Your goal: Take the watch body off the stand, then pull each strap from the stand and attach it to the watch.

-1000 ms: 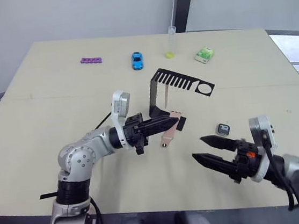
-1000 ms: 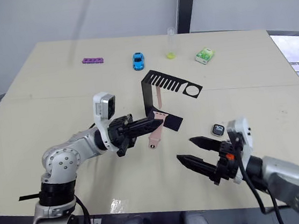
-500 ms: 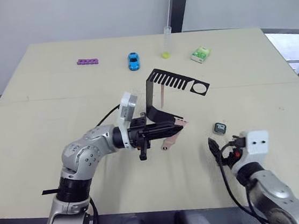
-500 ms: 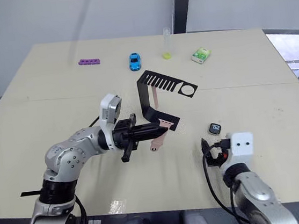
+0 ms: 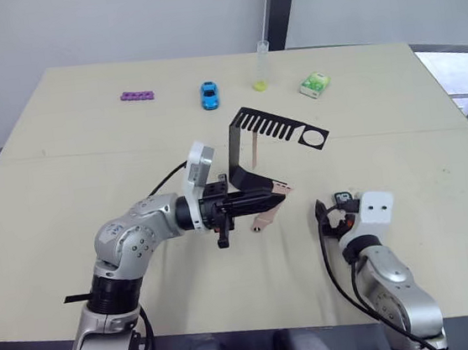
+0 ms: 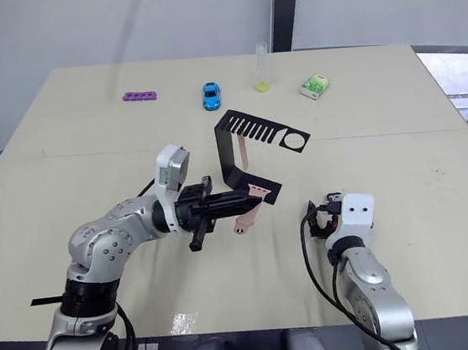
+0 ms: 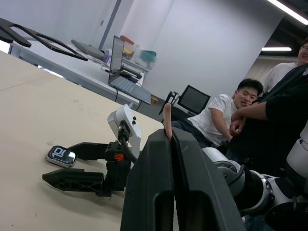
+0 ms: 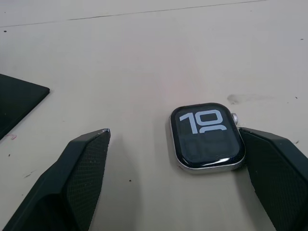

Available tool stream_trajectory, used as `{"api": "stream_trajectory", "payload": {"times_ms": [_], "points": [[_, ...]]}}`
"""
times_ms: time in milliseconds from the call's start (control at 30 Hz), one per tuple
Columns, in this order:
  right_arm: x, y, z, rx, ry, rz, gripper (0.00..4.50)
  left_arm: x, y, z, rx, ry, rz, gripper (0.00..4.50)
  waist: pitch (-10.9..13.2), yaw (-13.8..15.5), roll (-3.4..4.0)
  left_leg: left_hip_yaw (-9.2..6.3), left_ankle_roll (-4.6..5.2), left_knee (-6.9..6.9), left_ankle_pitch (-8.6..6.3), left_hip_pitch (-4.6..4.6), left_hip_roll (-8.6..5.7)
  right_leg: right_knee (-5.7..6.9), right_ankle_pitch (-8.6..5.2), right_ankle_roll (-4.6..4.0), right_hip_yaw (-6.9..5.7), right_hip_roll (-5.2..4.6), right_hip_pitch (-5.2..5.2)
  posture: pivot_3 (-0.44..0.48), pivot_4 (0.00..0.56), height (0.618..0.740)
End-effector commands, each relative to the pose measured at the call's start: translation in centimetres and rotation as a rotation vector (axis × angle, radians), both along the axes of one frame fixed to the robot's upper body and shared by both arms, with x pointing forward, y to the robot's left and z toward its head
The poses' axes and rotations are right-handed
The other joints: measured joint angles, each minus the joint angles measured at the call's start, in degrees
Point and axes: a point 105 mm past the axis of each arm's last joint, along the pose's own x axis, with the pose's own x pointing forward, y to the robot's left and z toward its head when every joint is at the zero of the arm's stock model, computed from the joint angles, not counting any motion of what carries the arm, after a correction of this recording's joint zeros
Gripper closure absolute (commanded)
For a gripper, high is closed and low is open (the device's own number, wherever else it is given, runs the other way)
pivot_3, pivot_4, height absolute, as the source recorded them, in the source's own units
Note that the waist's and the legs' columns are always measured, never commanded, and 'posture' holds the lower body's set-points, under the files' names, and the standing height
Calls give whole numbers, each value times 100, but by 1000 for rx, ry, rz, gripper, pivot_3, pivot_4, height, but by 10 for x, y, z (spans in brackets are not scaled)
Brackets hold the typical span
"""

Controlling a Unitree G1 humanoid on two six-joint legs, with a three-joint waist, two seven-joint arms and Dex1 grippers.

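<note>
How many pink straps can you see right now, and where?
2. One strap is clamped in the left gripper over the stand's foot; the other strap hangs from the stand.

A pink strap [image 6: 245,213] is held pinched by the left gripper [image 6: 249,198] beside the stand [image 6: 245,158]; the right gripper [image 6: 323,215] is lowered to the table [image 6: 88,158].

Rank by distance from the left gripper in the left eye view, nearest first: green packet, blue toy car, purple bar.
From the left gripper:
1. Blue toy car, straight beyond, slightly left.
2. Green packet, far side, to the right.
3. Purple bar, far side, well to the left.
</note>
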Motion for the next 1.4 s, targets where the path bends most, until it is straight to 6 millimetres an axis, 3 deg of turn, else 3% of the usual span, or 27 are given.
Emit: {"api": "stream_trajectory", "payload": {"times_ms": [33,1067,1167,1333,1400], "points": [[-4,-19,-5,-13,36,-105,53,-5,1,11,-26,-38,-10,4500,0,1,0,0,0,0,0,0,0,0,0,0,0,0,0,0,150,740],[1,-14,1,-49,41,37,53,-6,-3,13,-49,-44,2,4500,0,-11,0,1,1,3,-1,1,-1,11,0,0,0,1,0,0,150,740],[1,-17,1,-48,43,20,850,-5,-3,13,-50,-46,4,4500,0,-11,0,1,1,4,-1,1,-1,13,0,0,0,1,0,0,150,740],[2,-18,6,-45,29,18,2968,-4,-4,13,-51,-45,2,4500,0,-9,0,1,1,4,-1,1,-1,14,0,0,0,1,0,0,150,740],[1,-18,13,-44,12,24,2980,-4,-4,13,-50,-44,3,4500,0,-9,0,1,1,4,-1,1,-1,14,0,0,0,1,0,0,150,740]]}}
